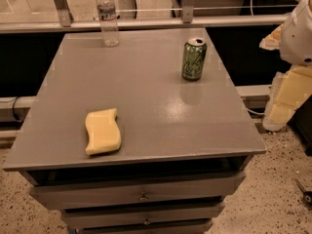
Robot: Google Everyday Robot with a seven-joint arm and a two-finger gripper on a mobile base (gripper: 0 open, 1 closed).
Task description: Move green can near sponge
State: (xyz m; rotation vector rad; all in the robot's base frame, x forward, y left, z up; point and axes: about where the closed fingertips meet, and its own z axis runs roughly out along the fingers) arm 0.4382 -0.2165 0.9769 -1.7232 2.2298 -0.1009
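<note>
Grey and faintly glossy, the table [146, 77] sits over a stack of drawers [141, 193] on a speckled floor [273, 199], with a pale rail [219, 21] running behind its far edge. The gripper [285, 101] hangs off the table's right edge, out over the floor; it is fully open. As the camera sees it, the green can [194, 59] stands upright to the gripper's left and a little farther back, near the right edge but apart from the gripper. The sponge [102, 131] lies flat much farther to the gripper's left, close to the front edge and well apart from the can, with bare tabletop between them. A water bottle [108, 16] stands upright near the far left corner, farthest from the gripper.
</note>
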